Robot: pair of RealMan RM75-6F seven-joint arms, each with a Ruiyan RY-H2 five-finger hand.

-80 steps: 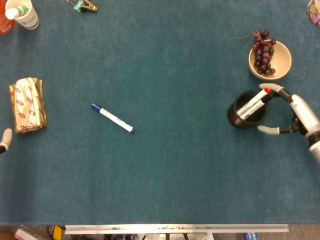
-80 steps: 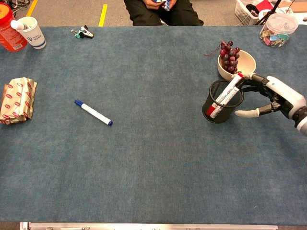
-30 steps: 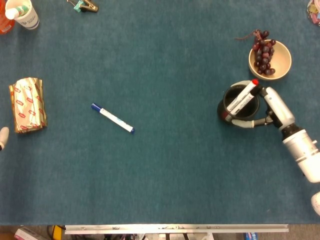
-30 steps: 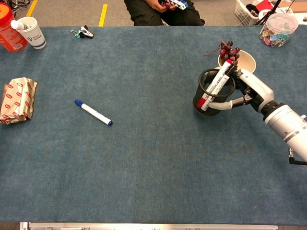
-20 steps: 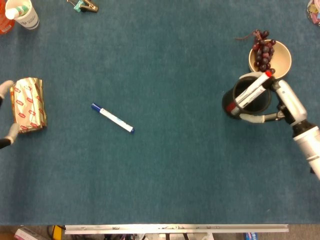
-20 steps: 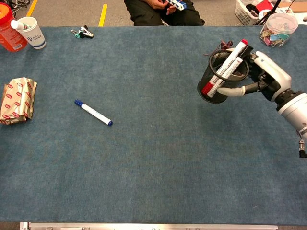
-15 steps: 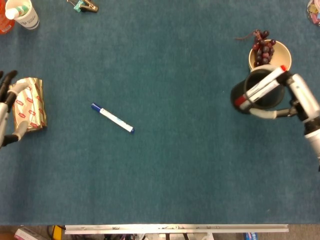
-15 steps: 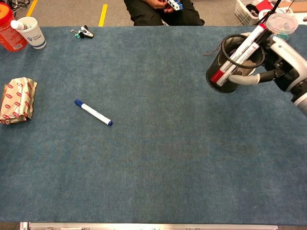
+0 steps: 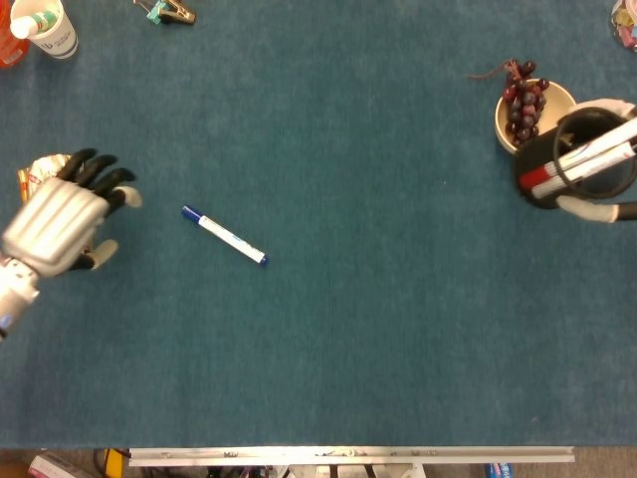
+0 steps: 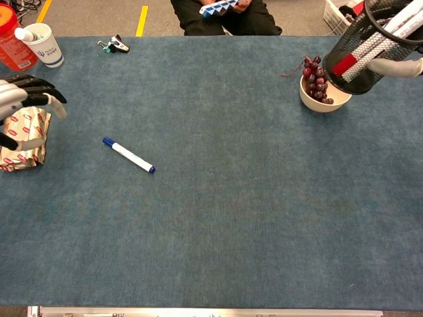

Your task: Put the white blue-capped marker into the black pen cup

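The white blue-capped marker (image 9: 224, 235) (image 10: 128, 154) lies slanted on the blue cloth, left of centre, with nothing touching it. My right hand (image 9: 600, 210) (image 10: 395, 66) grips the black pen cup (image 9: 577, 164) (image 10: 367, 53) and holds it tilted in the air at the far right, above the grape bowl. A white red-capped marker (image 9: 587, 159) leans inside the cup. My left hand (image 9: 58, 226) (image 10: 18, 98) hovers with fingers spread over the foil packet, well to the left of the marker, holding nothing.
A bowl of grapes (image 9: 512, 127) (image 10: 322, 100) sits under the lifted cup. A foil packet (image 10: 23, 135) lies below my left hand. A paper cup (image 10: 43, 43), an orange bottle (image 10: 12, 39) and a clip (image 10: 114, 45) stand at the far left.
My right hand has lifted the pen cup off the table and carried it right and up. My left hand has come in from the left edge over the foil packet.
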